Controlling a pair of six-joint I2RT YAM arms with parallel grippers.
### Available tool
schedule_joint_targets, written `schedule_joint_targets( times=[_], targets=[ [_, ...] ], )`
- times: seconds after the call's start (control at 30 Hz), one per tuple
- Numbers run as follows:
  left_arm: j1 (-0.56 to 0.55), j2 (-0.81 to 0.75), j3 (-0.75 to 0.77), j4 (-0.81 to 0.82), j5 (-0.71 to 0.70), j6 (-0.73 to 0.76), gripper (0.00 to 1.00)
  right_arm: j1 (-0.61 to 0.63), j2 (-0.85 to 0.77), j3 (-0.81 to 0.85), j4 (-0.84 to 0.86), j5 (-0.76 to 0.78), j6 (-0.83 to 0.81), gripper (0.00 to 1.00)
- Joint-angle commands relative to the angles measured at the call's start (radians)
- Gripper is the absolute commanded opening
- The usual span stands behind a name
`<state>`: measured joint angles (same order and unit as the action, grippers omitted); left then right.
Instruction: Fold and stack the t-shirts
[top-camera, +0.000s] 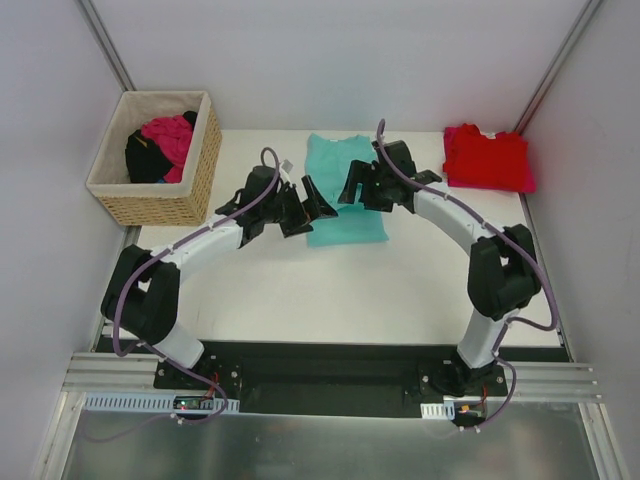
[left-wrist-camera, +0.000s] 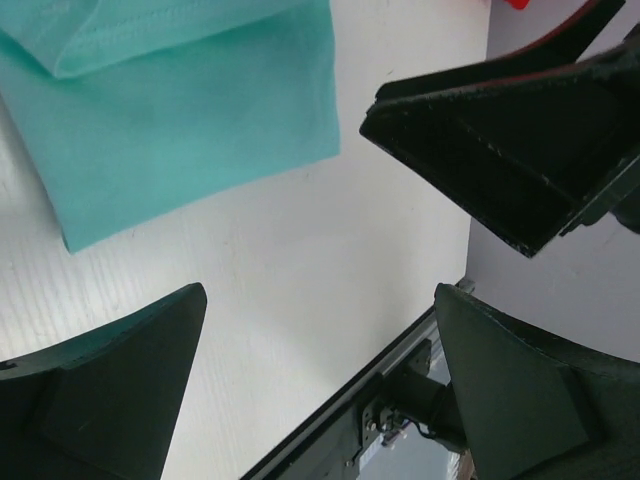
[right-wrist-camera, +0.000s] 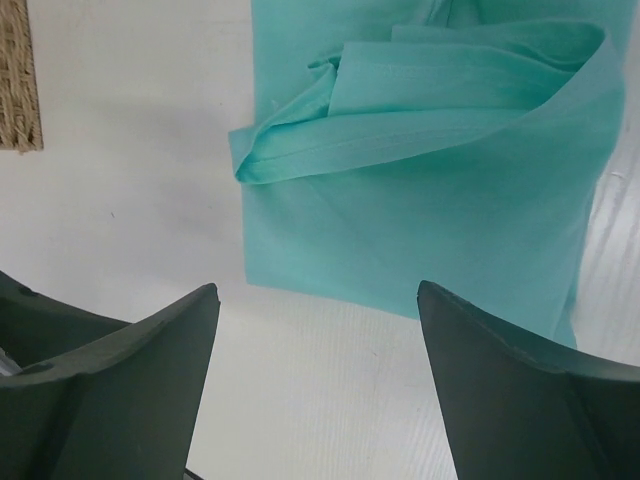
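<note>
A: Nearest to us, left wrist view: the left gripper (left-wrist-camera: 315, 300) has its fingers spread wide with nothing in them, only bare table (left-wrist-camera: 250, 300) between. The frame bottom cuts off both fingers.

B: The right gripper (right-wrist-camera: 318, 290) is also wide apart and holding nothing, finger bases out of frame. The teal t-shirt (right-wrist-camera: 420, 230) lies flat just past its fingertips, not touching them.

A: From the left fingers we see that shirt past the tips and off to one side, apart from them. The black wedge across from the left tips looks like a right finger, partly cut off.

B: Hidden bits: in the top view both grippers cover the shirt's middle, so we cannot tell the whole fold. One hemmed strip lies folded inward across it. The shirt runs out of both wrist frames.

A: Room: open table behind both sets of fingers, and the table's edge shows beside one left finger.

B: Counts: one teal. One red t-shirt (top-camera: 487, 158) sits well beyond the right fingers by the side wall (top-camera: 590, 200). One basket (top-camera: 160, 205) stands out past the left fingers, with one pink shirt (top-camera: 172, 135) bundled with dark cloth (top-camera: 145, 160). We cannot tell how many pieces are in there.
</note>
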<state>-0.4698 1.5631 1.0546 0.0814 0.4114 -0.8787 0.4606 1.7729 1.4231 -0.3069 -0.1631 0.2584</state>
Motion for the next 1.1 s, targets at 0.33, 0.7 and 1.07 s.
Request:
schedule_joint_targets(
  times=[0.33,0.7,1.07],
  targets=[
    [-0.018,0.000,-0.136,0.223,-0.013,-0.002,0.96,0.018,0.261,0.206,0.048,-0.138,0.053,0.84],
    [-0.016,0.137,-0.067,0.319,0.050,-0.031,0.95,0.029,0.336,0.283,0.055,-0.154,0.068,0.84],
    [-0.006,0.155,-0.070,0.331,0.072,-0.034,0.95,0.036,0.344,0.304,0.037,-0.167,0.079,0.83]
  ],
)
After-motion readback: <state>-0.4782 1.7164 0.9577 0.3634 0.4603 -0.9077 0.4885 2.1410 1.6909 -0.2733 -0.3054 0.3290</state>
